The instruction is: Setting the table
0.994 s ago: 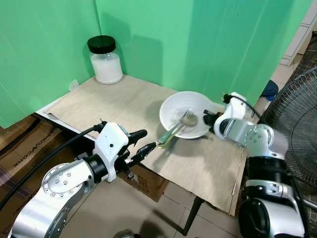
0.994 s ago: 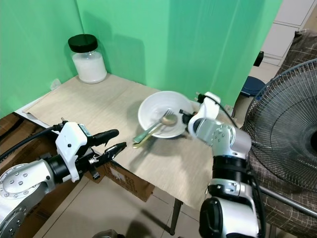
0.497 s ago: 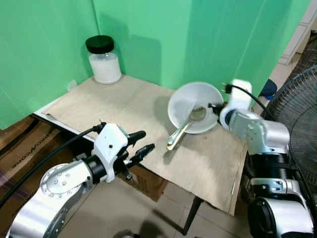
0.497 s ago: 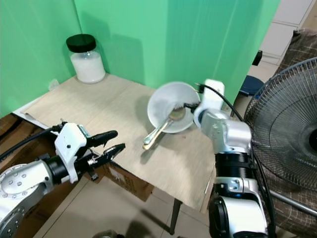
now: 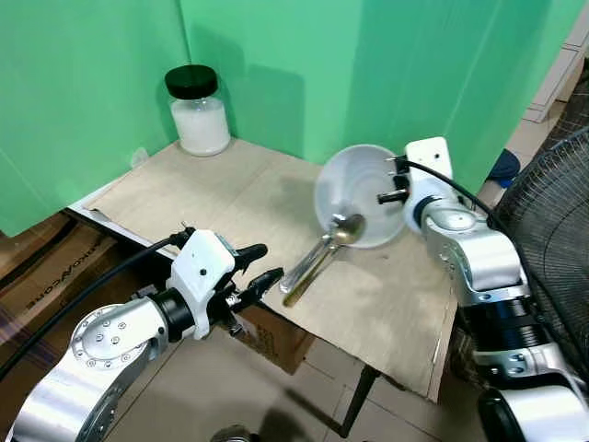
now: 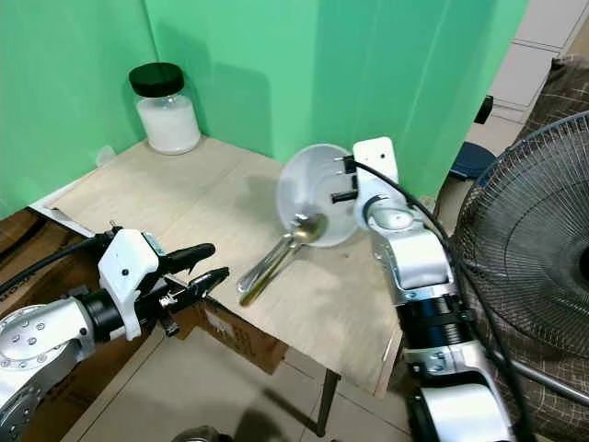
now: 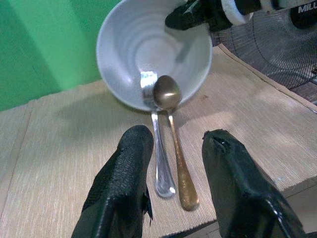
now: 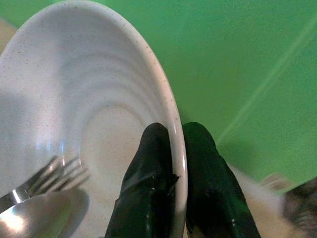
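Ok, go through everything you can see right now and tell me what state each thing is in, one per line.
bowl: tipped steeply on its edge, rim pinched by the right gripper.
fork: tines in the bowl, handle lying on the table mat.
spoon: head at the bowl's lower rim, handle on the mat.
jar: upright, black lid on.
left gripper: open, near the handles, touching nothing.
fan: standing beside the table.

A makeshift recording corner set up in a lived-in room, not a proper dining space. Green cloth backdrops (image 5: 386, 64) hang behind a small table (image 5: 184, 184) covered with a beige mat. Cardboard boxes (image 5: 46, 267) sit on the tiled floor (image 5: 304, 405) under and beside the table. A large standing fan (image 6: 534, 249) stands to the right, near white cabinets (image 6: 538, 46) and patterned fabric (image 6: 566, 87).
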Robot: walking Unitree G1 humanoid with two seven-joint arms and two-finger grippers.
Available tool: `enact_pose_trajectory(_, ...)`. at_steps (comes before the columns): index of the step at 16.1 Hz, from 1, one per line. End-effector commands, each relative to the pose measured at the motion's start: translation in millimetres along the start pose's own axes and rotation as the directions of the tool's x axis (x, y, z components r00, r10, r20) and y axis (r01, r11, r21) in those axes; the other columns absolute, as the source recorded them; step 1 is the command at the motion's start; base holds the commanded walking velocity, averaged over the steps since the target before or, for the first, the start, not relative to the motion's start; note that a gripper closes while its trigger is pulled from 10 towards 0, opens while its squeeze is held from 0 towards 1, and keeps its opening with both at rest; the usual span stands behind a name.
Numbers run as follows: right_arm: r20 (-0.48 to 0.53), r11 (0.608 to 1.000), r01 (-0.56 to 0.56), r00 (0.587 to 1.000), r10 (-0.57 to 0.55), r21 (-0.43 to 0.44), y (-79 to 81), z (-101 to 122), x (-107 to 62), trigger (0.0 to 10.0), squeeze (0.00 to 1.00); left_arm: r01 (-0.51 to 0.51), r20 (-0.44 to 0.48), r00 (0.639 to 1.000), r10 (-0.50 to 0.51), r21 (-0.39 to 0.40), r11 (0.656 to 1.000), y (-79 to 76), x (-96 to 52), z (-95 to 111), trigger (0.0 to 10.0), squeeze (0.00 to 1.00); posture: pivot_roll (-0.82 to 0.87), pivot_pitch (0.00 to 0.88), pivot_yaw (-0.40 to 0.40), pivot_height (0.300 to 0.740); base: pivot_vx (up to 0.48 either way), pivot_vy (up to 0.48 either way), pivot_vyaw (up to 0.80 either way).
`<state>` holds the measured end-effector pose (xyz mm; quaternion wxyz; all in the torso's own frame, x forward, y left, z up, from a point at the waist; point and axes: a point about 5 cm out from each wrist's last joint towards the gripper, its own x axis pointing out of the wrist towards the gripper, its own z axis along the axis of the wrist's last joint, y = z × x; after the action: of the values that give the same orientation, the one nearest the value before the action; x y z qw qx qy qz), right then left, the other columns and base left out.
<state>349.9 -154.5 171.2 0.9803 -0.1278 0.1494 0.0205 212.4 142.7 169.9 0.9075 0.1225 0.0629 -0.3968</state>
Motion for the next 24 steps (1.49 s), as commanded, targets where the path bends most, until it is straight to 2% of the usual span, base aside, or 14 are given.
enact_pose_trajectory(1,0.083,0.999,0.026,0.996,-0.024,-0.023,-2.9,12,-3.4,0.0,0.00,-0.001,0.001,1.000,0.001,0.015,1.000,1.5,-1.6,3,10.0,0.00,0.07,0.000,0.019,0.740,0.000,0.000,0.00)
enact_pose_trajectory(3,0.135,0.996,0.075,0.988,-0.069,-0.040,-10.0,17,-2.8,0.0,0.00,-0.009,-0.005,1.000,0.009,0.017,1.000,2.0,-1.1,1,10.0,0.00,0.06,0.000,0.018,0.740,0.000,0.000,0.00)
enact_pose_trajectory(5,0.240,0.994,0.108,0.965,-0.105,0.003,-17.4,31,-4.6,0.0,0.00,-0.015,-0.005,1.000,0.015,0.017,1.000,2.5,-0.4,1,10.0,0.00,0.06,0.000,0.017,0.740,0.000,0.000,0.00)
enact_pose_trajectory(6,0.283,0.995,0.101,0.955,-0.091,-0.019,-17.7,37,-5.7,0.0,0.00,-0.018,-0.006,1.000,0.018,0.017,1.000,2.8,-0.1,1,10.0,0.00,0.06,0.000,0.017,0.740,0.000,0.000,0.00)
enact_pose_trajectory(7,0.318,0.993,0.078,0.947,-0.048,-0.084,-13.6,39,-6.2,0.0,0.00,-0.019,-0.009,1.000,0.019,0.019,1.000,2.8,0.4,0,10.0,0.00,0.06,0.000,0.017,0.740,0.000,0.000,0.00)
enact_pose_trajectory(8,0.326,0.991,0.072,0.945,-0.031,-0.113,-11.5,39,-6.3,0.0,0.00,-0.019,-0.010,1.000,0.019,0.020,1.000,2.8,0.5,-1,10.0,0.00,0.06,0.000,0.017,0.740,0.000,0.000,0.00)
enact_pose_trajectory(10,0.368,0.965,0.092,0.930,0.005,-0.246,-2.9,36,-6.5,0.0,0.00,-0.022,-0.010,1.000,0.023,0.028,0.999,3.5,1.3,0,10.0,0.00,0.06,0.000,0.017,0.740,0.000,0.000,0.00)
enact_pose_trajectory(14,0.421,0.908,0.234,0.904,-0.072,-0.348,-11.8,32,-4.3,0.0,0.00,-0.035,-0.015,0.999,0.035,0.040,0.999,6.2,1.8,-1,10.0,0.00,0.06,0.000,0.021,0.740,0.000,0.000,0.00)
enact_pose_trajectory(19,0.487,0.859,0.358,0.860,-0.151,-0.367,-26.0,32,1.2,0.0,0.00,-0.034,-0.017,0.999,0.035,0.049,0.998,9.0,3.7,-1,10.0,0.00,0.06,0.000,0.032,0.740,0.000,0.000,0.00)
enact_pose_trajectory(22,0.532,0.841,0.409,0.828,-0.179,-0.353,-38.7,38,-2.1,0.0,0.00,-0.045,-0.015,0.999,0.046,0.057,0.997,10.4,4.5,-1,10.0,0.00,0.06,0.000,0.035,0.740,0.000,0.000,0.00)
enact_pose_trajectory(23,0.534,0.846,0.409,0.826,-0.183,-0.343,-41.3,40,-3.5,0.0,0.00,-0.051,-0.013,0.999,0.051,0.058,0.997,10.8,4.7,-1,10.0,0.00,0.06,0.000,0.035,0.740,0.000,0.000,0.00)
enact_pose_trajectory(24,0.537,0.881,0.385,0.822,-0.191,-0.276,-48.2,43,-9.3,0.0,0.00,-0.081,0.003,0.997,0.081,0.063,0.995,12.9,5.6,-1,10.0,0.00,0.05,0.000,0.037,0.740,0.000,0.000,0.00)
